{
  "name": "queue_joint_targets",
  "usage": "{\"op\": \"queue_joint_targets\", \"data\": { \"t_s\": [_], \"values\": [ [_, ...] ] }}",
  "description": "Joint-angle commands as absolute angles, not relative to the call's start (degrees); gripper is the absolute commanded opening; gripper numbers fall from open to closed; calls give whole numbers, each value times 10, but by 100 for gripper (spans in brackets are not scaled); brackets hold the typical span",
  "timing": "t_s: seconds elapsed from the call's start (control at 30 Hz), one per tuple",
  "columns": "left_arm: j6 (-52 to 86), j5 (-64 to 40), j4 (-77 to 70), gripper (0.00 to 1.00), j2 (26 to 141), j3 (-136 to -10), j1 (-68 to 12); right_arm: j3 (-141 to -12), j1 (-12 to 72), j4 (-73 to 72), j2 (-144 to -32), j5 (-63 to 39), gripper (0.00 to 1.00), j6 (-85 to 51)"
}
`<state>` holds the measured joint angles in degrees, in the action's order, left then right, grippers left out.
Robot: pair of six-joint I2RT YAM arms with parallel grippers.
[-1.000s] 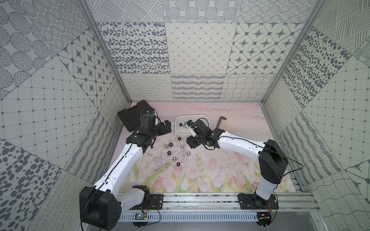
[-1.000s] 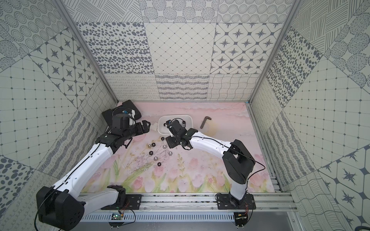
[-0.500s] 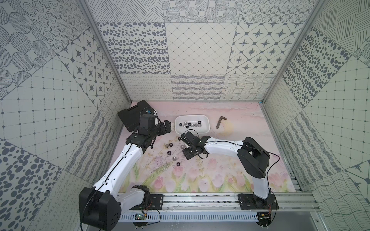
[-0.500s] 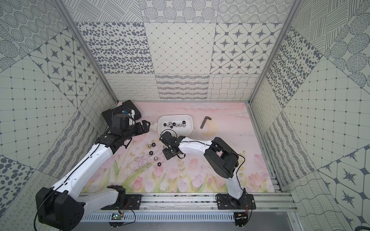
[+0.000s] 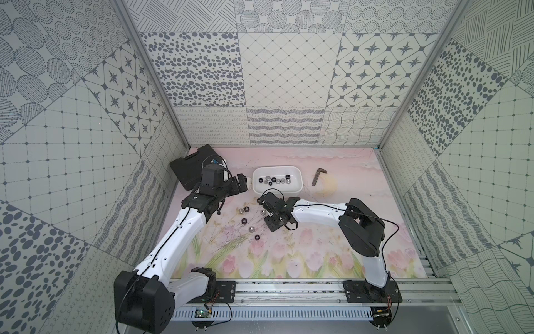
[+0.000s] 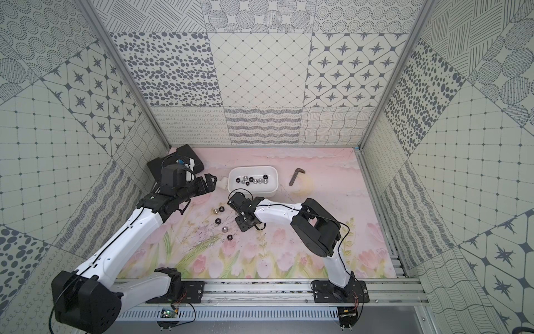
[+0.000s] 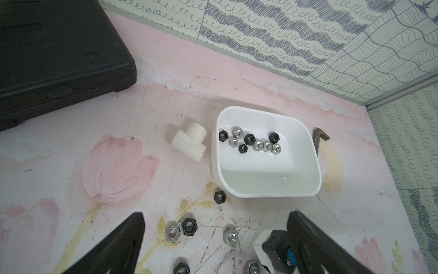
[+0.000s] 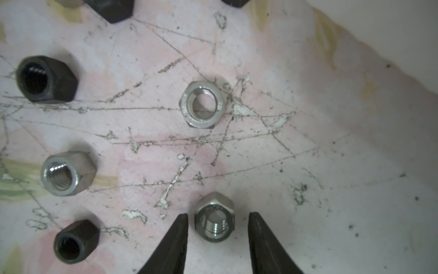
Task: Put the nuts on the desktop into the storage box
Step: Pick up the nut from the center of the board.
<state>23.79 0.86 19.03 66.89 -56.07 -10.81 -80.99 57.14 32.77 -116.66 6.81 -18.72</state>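
Our right arm goes up from the front rail, bends at the elbow and reaches low across the tabletop toward the middle. Its wrist tips down. The right fingers are open, one on each side of a silver nut, with a small gap on both sides. More nuts lie loose on the tabletop nearby. Nine nuts sit in the box at the back. Our left arm stretches long to the back left, by the black case. The left fingers are wide open and hold nothing. They point toward the box.
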Motion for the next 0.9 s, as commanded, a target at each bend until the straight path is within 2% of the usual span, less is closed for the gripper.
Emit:
{"op": "queue_joint_targets", "data": {
  "t_s": [0.0, 0.07, 0.17, 0.27, 0.47, 0.6, 0.87],
  "values": [
    [229, 19, 188, 99, 665, -557, -110, -831, 579, 337, -1186, 80, 38, -180],
    [228, 19, 188, 99, 665, -557, -110, -835, 580, 342, -1189, 81, 34, -180],
    [229, 19, 187, 99, 665, -557, -109, -833, 580, 342, -1184, 84, 22, -180],
    [229, 18, 187, 99, 666, -556, -109, -832, 579, 342, -1167, 94, 19, -178],
    [229, 18, 186, 99, 665, -555, -110, -837, 556, 311, -1099, 100, 20, -159],
    [228, 20, 188, 99, 662, -555, -110, -838, 506, 264, -1061, 90, 21, -158],
    [226, 26, 193, 99, 656, -555, -110, -925, 398, 306, -1122, 116, 20, -162]
  ]
}}
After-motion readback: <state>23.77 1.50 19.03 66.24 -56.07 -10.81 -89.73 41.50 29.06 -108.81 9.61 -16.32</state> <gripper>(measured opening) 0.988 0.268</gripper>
